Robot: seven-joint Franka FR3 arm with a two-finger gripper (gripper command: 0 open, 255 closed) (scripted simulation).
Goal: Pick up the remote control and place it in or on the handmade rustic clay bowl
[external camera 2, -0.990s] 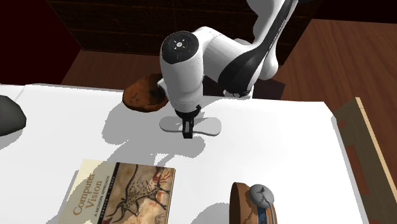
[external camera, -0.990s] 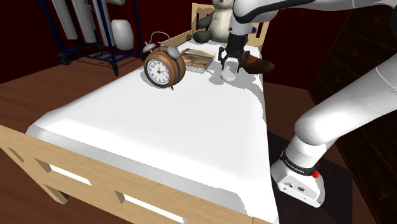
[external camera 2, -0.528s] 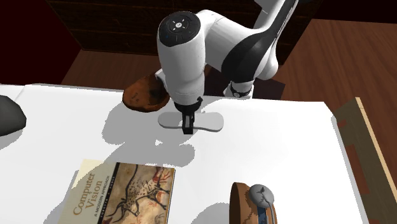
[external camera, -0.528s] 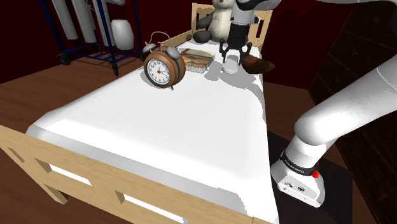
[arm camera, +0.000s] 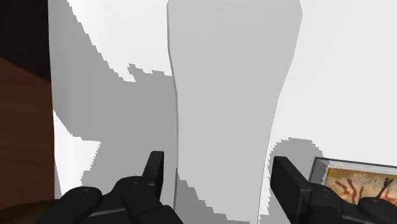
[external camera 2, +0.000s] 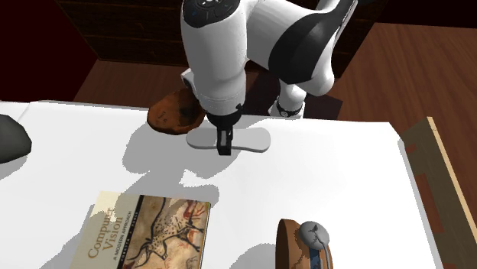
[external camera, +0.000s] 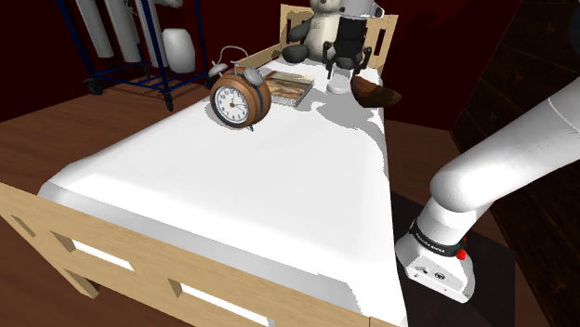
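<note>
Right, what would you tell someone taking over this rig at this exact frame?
Gripper: the black two-finger gripper is shut on the flat pale grey remote control, clasping it near its middle.
Things: the remote hangs just above the white bed, beside the brown rough-surfaced bowl at the bed's edge, not over it.
Done: grasp and lift.
Left: carry the remote over the bowl, lower it in, open the fingers.

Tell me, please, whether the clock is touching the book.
Apart. The second exterior view shows a strip of bare sheet between the book and the clock.
</note>
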